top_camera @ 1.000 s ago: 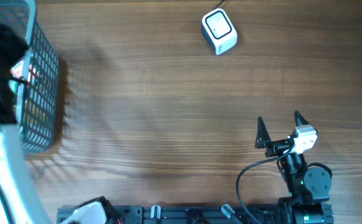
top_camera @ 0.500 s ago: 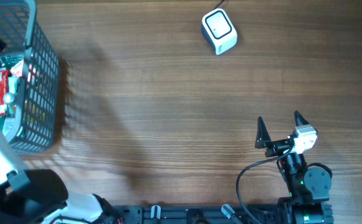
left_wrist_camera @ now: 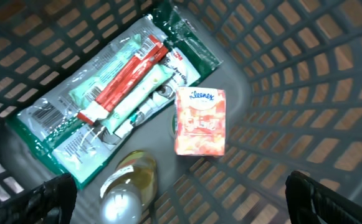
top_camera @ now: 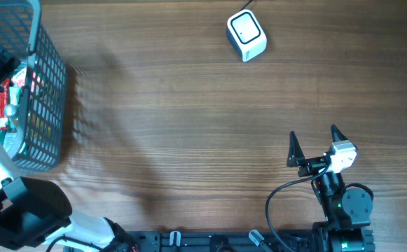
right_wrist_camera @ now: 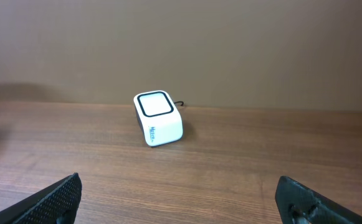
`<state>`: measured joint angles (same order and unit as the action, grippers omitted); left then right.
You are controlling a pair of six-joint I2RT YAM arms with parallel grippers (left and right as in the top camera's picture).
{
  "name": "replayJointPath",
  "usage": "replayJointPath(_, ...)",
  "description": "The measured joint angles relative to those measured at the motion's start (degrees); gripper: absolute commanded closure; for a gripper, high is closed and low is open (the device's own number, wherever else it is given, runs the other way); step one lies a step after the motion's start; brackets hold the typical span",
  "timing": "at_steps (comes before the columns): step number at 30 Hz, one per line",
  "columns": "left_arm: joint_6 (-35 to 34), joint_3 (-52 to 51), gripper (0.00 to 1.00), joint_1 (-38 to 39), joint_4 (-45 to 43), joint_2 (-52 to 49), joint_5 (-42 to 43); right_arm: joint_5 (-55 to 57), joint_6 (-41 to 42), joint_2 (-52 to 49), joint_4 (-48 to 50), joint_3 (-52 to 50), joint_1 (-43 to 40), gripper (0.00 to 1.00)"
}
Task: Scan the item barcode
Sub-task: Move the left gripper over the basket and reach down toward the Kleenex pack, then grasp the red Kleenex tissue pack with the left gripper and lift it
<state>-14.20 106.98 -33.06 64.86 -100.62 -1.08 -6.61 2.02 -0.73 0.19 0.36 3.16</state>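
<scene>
Two hands are mine, and both are at one big wooden table (top_camera: 189, 126). The wood is brown and smooth, with long thin lines running side to side. Behind it is a plain tan wall (right_wrist_camera: 243, 43) (I see that only from my right wrist).

At the far left edge stands a grey plastic basket (top_camera: 49, 91). Its walls are a net of small square holes. My left gripper (left_wrist_camera: 184, 198) hangs inside it, pointing down. Its black fingers are spread wide and nothing is held between them.

Three things lie on the basket floor. A small Kleenex tissue pack (left_wrist_camera: 200, 121) is flat and boxy, orange-pink with a white strip and a blue name on it. Just beside it lies a long shiny green and white plastic packet (left_wrist_camera: 50, 121) with a red stick shape inside, lying on a slant. Below them is a clear bottle (left_wrist_camera: 134, 177) with yellowish stuff inside and a pale round cap. I can see a barcode on the packet, but cannot tell where it is on the other two.

Well apart, near the far edge of the table, sits the white scanner (top_camera: 246, 35). It is a small box with round corners, a black-rimmed window on top and a thin cord behind. My right gripper (top_camera: 314, 140) is near the front right, fingers wide, holding nothing.
</scene>
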Motion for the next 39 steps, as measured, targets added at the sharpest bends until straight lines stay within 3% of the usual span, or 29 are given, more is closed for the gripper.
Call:
replayJointPath(26, 0.0, 0.0, 0.0, 0.0, 1.92, 0.0, -0.79, 0.0, 0.0, 0.0, -0.02, 0.0, 0.0, 0.0)
replayJointPath(39, 0.13, 0.0, 0.02, 0.0, -5.55, -5.97, -0.76, 0.0, 0.0, 0.0, -0.02, 0.0, 0.0, 0.0)
